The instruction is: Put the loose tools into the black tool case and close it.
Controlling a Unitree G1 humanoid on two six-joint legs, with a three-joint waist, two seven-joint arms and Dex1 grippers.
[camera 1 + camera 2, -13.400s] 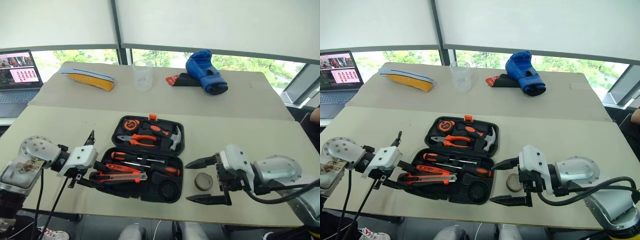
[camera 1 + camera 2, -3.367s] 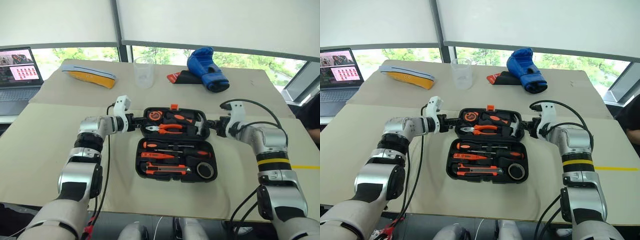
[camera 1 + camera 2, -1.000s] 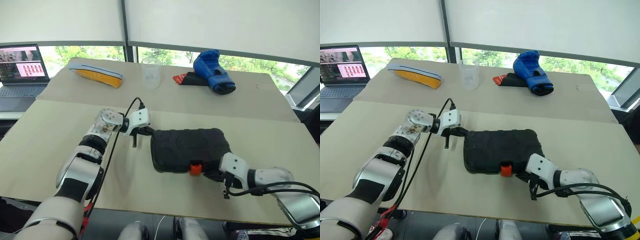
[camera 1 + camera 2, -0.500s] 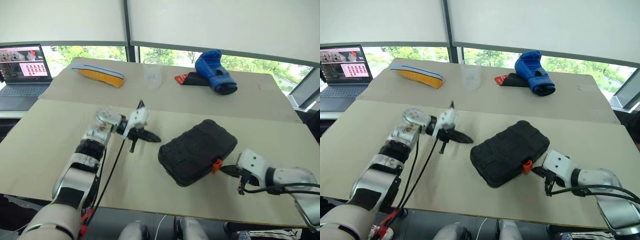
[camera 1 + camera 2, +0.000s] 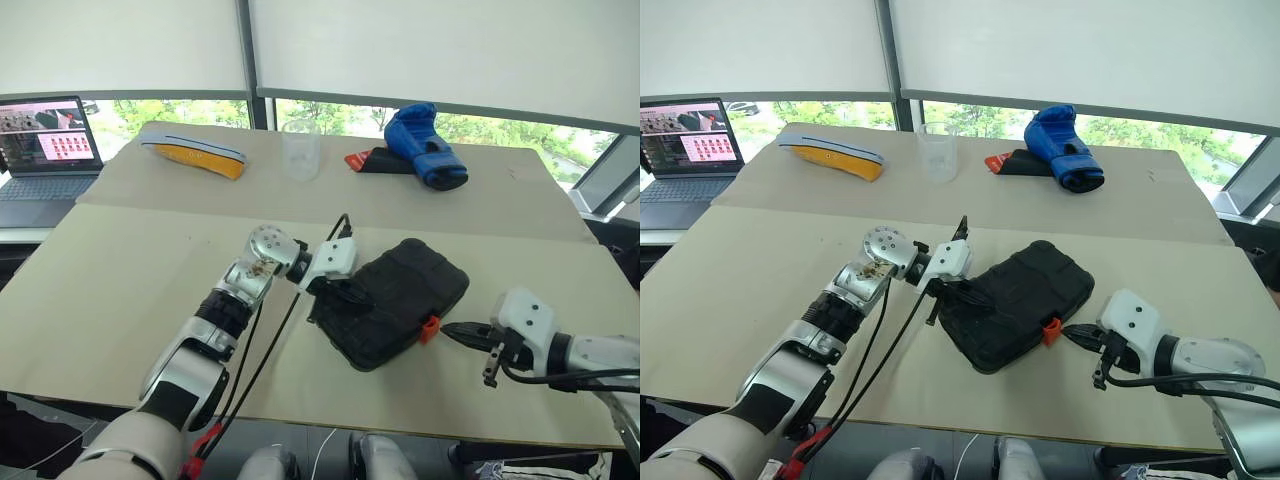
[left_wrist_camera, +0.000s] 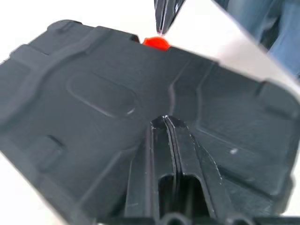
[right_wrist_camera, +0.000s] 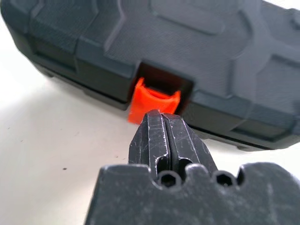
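Note:
The black tool case (image 5: 405, 290) lies shut and skewed on the near table, its orange latch (image 5: 430, 328) facing the front right. The loose tools are hidden. My left gripper (image 5: 363, 299) is shut, and its tips rest on the left part of the lid (image 6: 93, 93), as the left wrist view shows with the fingers (image 6: 157, 140) pressed together. My right gripper (image 5: 446, 330) is shut, with its tips right at the latch (image 7: 153, 101). In the right wrist view the closed fingertips (image 7: 154, 129) sit just before the orange tab.
On the far table stand a blue boxing glove (image 5: 425, 145), a clear cup (image 5: 301, 150) and a yellow-orange flat object (image 5: 190, 152). A laptop (image 5: 40, 145) is at the far left. Bare tabletop surrounds the case.
My left gripper has swung right from beside the case onto its lid. The case has turned from square to skewed. My right gripper has shifted right and up a little, staying at the latch.

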